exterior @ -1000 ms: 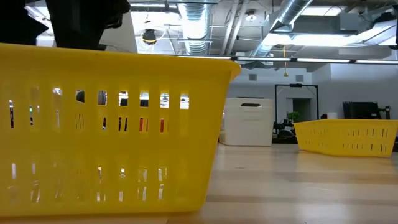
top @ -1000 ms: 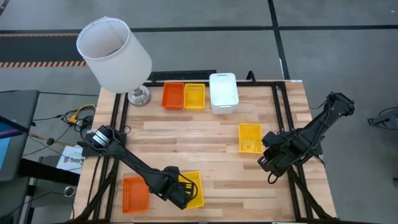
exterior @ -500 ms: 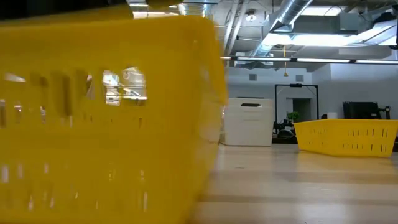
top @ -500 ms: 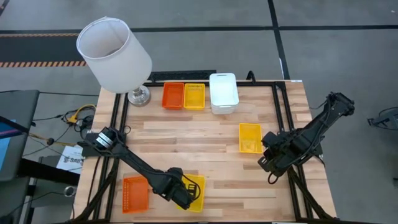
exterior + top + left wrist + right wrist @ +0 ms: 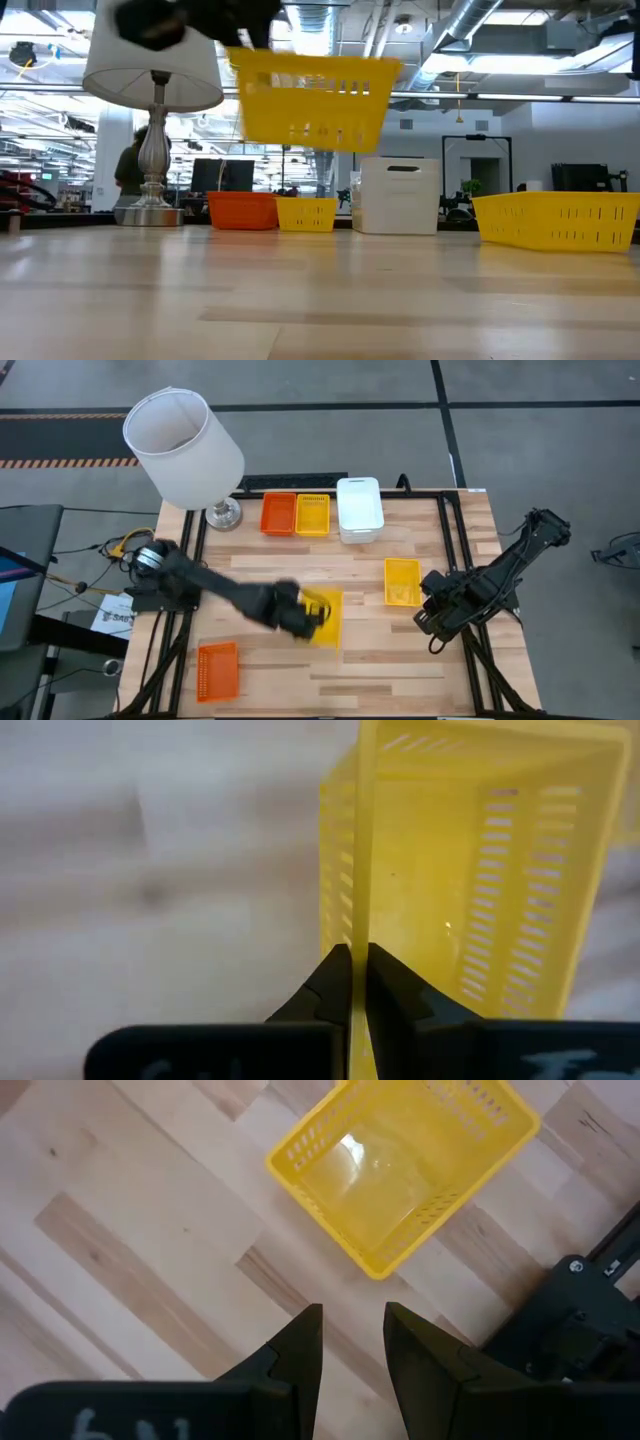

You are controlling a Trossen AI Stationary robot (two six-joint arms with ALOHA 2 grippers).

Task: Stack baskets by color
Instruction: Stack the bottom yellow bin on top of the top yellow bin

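Baskets on a wooden table (image 5: 300, 575), counted from the high view. One yellow basket (image 5: 325, 618) is held off the surface near the table's middle by the left gripper (image 5: 305, 618), whose fingers (image 5: 335, 982) are pinched together on its rim (the low view shows this basket hanging in the air, clear of the wood, and somewhat blurred). A second yellow basket (image 5: 402, 581) lies flat toward the table's right side, just beside the right gripper (image 5: 432, 608); that gripper's fingers (image 5: 302, 1342) stand a narrow gap apart with nothing between them, over bare wood short of the basket. Along the far edge sits a row: an orange basket (image 5: 278, 514), touching or nearly touching a third yellow basket (image 5: 313, 514), then a white basket (image 5: 359, 508) next to it, seemingly a stack, though the layers cannot be counted. Another orange basket (image 5: 218, 669) lies alone at the near left corner, well apart from the rest. A lamp with a white shade (image 5: 183, 448) stands at the far left corner on a metal base (image 5: 223, 514).
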